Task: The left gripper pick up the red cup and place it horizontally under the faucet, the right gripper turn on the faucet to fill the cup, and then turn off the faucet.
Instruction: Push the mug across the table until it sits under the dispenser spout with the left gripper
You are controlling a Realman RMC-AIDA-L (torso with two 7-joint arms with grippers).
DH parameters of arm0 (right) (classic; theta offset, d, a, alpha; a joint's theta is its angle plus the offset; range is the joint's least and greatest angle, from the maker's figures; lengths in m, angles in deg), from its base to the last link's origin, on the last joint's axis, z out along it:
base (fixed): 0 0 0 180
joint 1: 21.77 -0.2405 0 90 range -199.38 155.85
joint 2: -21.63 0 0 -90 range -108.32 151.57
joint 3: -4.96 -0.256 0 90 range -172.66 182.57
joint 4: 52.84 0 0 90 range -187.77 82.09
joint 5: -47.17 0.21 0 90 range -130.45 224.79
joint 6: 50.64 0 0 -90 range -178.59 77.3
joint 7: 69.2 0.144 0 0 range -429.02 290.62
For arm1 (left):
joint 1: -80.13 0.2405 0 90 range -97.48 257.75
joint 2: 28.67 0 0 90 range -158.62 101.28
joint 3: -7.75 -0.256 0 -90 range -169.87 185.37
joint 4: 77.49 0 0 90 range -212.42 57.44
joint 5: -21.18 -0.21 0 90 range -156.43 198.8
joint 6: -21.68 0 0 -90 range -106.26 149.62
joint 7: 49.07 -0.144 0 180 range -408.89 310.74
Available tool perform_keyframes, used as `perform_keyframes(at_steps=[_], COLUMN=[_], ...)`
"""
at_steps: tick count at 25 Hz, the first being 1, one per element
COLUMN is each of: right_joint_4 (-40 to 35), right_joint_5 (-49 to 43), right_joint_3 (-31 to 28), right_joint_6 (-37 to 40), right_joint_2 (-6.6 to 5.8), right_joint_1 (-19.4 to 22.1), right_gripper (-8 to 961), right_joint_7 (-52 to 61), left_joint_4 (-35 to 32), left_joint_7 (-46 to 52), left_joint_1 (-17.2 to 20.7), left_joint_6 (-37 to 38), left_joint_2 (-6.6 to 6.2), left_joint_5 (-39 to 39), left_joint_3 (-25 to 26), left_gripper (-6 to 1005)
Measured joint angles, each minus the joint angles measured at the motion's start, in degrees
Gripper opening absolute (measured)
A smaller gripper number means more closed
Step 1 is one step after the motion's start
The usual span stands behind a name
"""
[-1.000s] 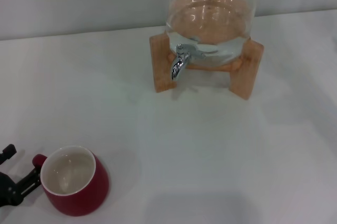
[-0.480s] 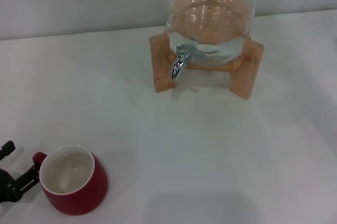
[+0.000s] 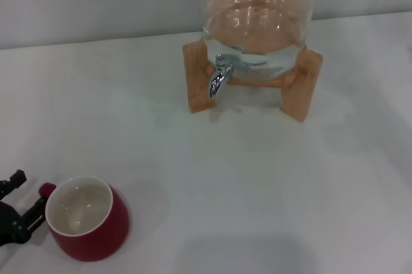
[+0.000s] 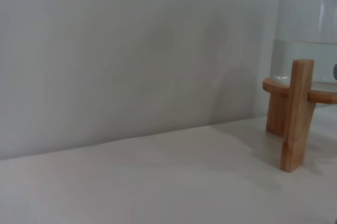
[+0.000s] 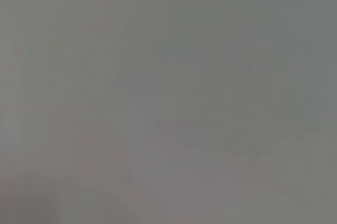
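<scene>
**Left gripper beside the cup handle, grasp not yet made**

**Position of the cup.** The red cup (image 3: 87, 219) stands upright on the white table (image 3: 270, 184), close to the near edge and toward the near-left corner. Its cream-white inside faces up and appears empty. Its small loop handle (image 3: 46, 190) points toward the left edge of the table.

**Position and state of the left gripper.** The left gripper (image 3: 14, 213) sits at the left edge of the head view, just beside the cup on the handle side. Its black fingers reach toward the handle, with one tip at or touching it; actual contact cannot be confirmed. The fingers stand apart, and no secure hold on the cup is visible. The left wrist view shows neither cup nor fingers, only the wall, the table top and part of the glass jar on its wooden stand (image 4: 295, 113).

**Governing relation.** The cup lies directly to the right of the left gripper, handle first. The left arm is plainly the nearer one.

**Destination.** The faucet (image 3: 220, 76) hangs from the glass dispenser jar (image 3: 257, 17) near the far edge, well apart from the cup, toward the far right of it. The table beneath the spout is bare.

**Right gripper.** Not visible in any view.
</scene>
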Motion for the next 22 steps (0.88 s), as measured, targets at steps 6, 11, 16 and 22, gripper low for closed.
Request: perform_keyframes(at_steps=[6, 11, 16, 22], right_joint_4=[-0.3, -0.3, -0.3, -0.3], right_joint_5=[1.1, 1.4, 1.4, 1.5], right_joint_3=[0.0, 0.0, 0.0, 0.0], right_joint_6=[0.0, -0.2, -0.5, -0.5], right_joint_2=[0.0, 0.0, 0.0, 0.0], right_joint_1=[0.1, 0.2, 0.3, 0.3], right_gripper=[632, 632, 632, 632], right_joint_7=[-1.0, -1.4, -1.4, -1.4], left_joint_4=[-0.1, 0.0, -0.3, -0.3], left_joint_7=[0.2, 0.5, 1.8, 2.0], left_joint_1=[0.0, 0.0, -0.1, -0.2], left_joint_6=[-0.3, -0.4, -0.4, -0.8], left_joint_2=[0.0, 0.0, 0.0, 0.04], left_joint_5=[-0.8, -0.8, -0.8, -0.5], left_joint_3=[0.0, 0.0, 0.0, 0.0], left_gripper=[625, 423, 250, 191])
